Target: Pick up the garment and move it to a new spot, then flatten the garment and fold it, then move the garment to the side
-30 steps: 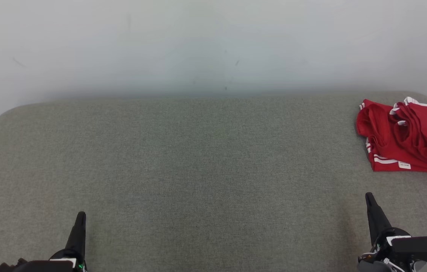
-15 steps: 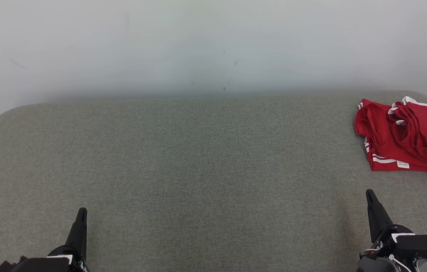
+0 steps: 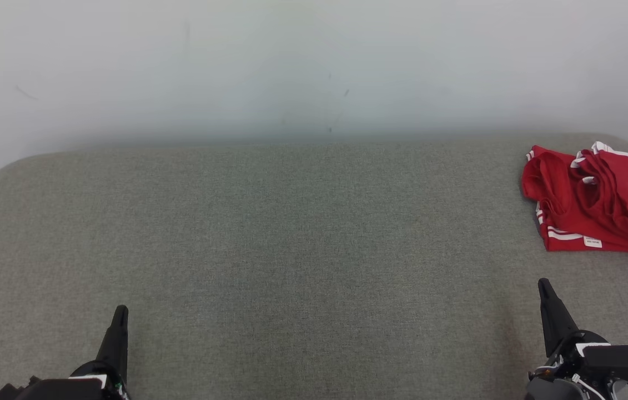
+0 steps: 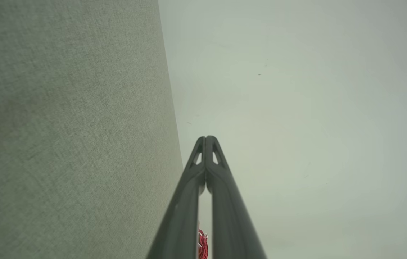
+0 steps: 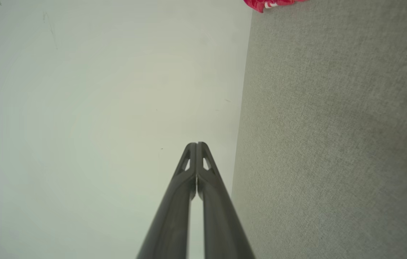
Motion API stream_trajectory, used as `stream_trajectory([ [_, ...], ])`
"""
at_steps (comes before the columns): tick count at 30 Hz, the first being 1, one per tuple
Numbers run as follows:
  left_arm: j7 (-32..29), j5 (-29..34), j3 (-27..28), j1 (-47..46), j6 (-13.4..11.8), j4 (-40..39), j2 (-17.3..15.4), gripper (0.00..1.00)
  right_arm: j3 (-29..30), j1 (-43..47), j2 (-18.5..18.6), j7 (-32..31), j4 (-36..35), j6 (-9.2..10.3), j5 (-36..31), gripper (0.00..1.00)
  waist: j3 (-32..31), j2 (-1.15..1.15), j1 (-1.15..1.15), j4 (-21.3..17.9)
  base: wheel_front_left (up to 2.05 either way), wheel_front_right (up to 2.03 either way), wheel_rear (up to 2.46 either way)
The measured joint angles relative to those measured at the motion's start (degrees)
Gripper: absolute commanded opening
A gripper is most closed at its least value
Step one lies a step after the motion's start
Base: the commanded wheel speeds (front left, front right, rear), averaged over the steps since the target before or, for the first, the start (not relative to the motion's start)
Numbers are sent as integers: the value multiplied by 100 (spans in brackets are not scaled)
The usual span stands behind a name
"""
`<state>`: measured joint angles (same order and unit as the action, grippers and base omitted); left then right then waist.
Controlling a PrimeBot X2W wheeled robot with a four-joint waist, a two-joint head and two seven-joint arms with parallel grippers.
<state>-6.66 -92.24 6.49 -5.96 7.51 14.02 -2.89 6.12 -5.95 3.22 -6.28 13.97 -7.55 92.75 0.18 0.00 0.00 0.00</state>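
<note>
Red garment (image 3: 602,205) with white stripes lies bunched at the far right of the grey fabric surface (image 3: 291,250), near the wall (image 3: 291,66). Left gripper (image 3: 120,311) and right gripper (image 3: 543,284) are both fully closed and empty, fingers together, at the near edge.

Your left gripper (image 3: 120,310) and right gripper (image 3: 543,284) end in slim, tapering dark fingers (image 4: 225,205) with small triangular cut-outs near the tips. You'll see black housings (image 3: 619,358) with white patches at their bases, thin wires (image 3: 576,385) beside the right one.
</note>
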Motion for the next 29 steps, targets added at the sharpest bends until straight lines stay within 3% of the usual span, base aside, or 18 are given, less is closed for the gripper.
stream_trajectory([
  [29,0,-1,-1,-1,0,0,1,0,16,-2,-11,-9,1,0,-5,0,0,0,0,0,0,0,0],
])
